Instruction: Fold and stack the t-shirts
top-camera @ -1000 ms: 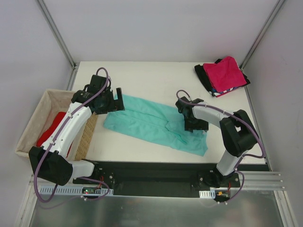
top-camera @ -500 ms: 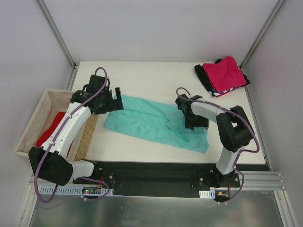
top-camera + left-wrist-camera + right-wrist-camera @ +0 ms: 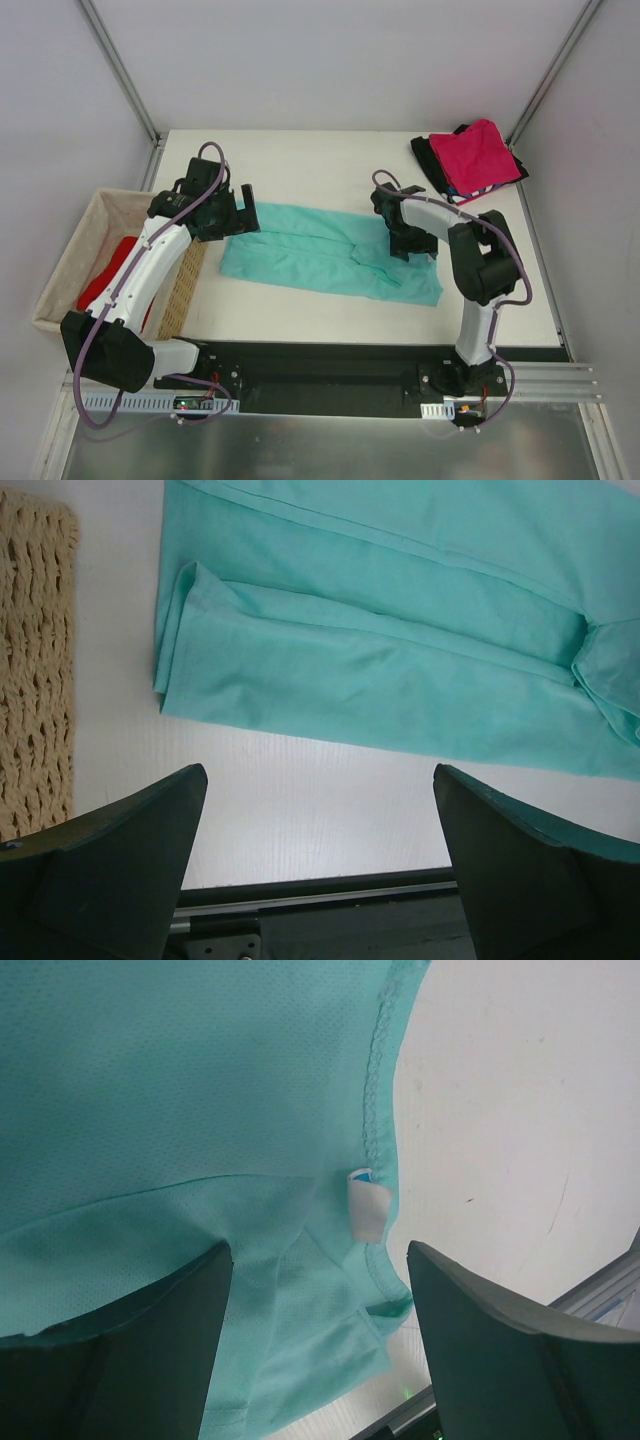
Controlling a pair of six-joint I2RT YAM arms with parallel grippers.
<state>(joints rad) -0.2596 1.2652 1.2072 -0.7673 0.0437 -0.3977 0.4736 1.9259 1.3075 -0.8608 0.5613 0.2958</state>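
free: far table (image 3: 320,165) | blocked: wicker basket (image 3: 186,285) left, shirt stack (image 3: 478,155) far-right

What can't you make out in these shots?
- Top view: the left arm covers part of the red shirt in the basket.
- Top view: the magenta shirt hides most of the shirts beneath it.
- Right wrist view: the white tag on the teal shirt is too small to read.
- Left wrist view: frame edges cut off the teal shirt.

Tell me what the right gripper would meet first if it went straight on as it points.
Probably the teal shirt: the open right gripper points at the cloth right beside its white tag. How far off the cloth is remains unclear.
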